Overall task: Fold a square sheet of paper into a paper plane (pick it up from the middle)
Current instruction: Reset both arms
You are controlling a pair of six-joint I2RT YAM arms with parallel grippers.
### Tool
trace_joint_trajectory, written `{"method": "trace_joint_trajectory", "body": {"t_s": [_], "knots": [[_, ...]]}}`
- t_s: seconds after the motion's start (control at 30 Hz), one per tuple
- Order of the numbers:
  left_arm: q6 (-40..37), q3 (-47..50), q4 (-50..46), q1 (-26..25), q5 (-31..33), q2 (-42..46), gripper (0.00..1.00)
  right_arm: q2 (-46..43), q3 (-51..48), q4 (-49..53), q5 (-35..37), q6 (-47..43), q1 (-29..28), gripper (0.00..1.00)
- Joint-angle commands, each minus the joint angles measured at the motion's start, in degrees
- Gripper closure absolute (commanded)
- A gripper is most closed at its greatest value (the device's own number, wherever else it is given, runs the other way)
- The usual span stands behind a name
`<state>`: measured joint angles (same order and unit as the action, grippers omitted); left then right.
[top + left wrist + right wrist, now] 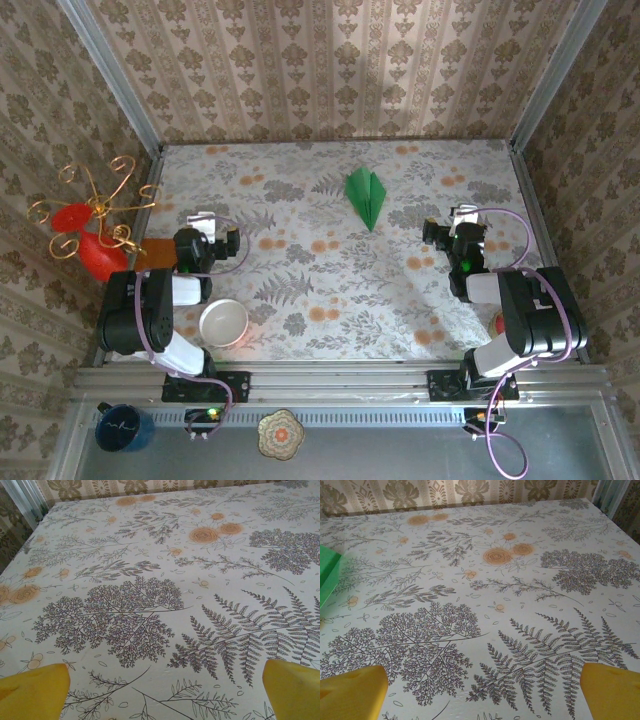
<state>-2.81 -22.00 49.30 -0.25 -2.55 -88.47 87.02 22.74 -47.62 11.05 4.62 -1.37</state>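
The green paper plane lies flat on the floral tablecloth at the back middle, a narrow dart with a centre crease and its tip toward the arms. The square sheet of paper shows as this folded shape. My left gripper rests at the left, well apart from the plane, open; its yellow fingertips stand wide over bare cloth. My right gripper sits to the right of the plane, also open with nothing between its yellow fingertips. A green edge of the plane shows at the left of the right wrist view.
A white bowl stands by the left arm's base. An orange sheet and a red object on a gold wire stand are at the left edge. Papered walls close in the table on three sides.
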Motion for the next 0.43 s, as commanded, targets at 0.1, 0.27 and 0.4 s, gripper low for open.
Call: {"method": "trace_joint_trajectory", "body": {"t_s": [0.1,0.27,0.4], "knots": [[-0.42,-1.21,0.84,0.12,0.52,-0.17,0.0,0.6,0.22,-1.87,-0.34,-1.02,-0.31,0.0],[-0.53,-1.47,0.36,0.12,0.6,-0.22,0.0,0.6,0.29,-1.87,-0.33,-1.02,-0.31,0.0],[-0.43,-1.29,0.71,0.08,0.54,-0.18,0.0,0.45,-0.09,-2.31,-0.41,-1.02,-0.32,0.0]]}}
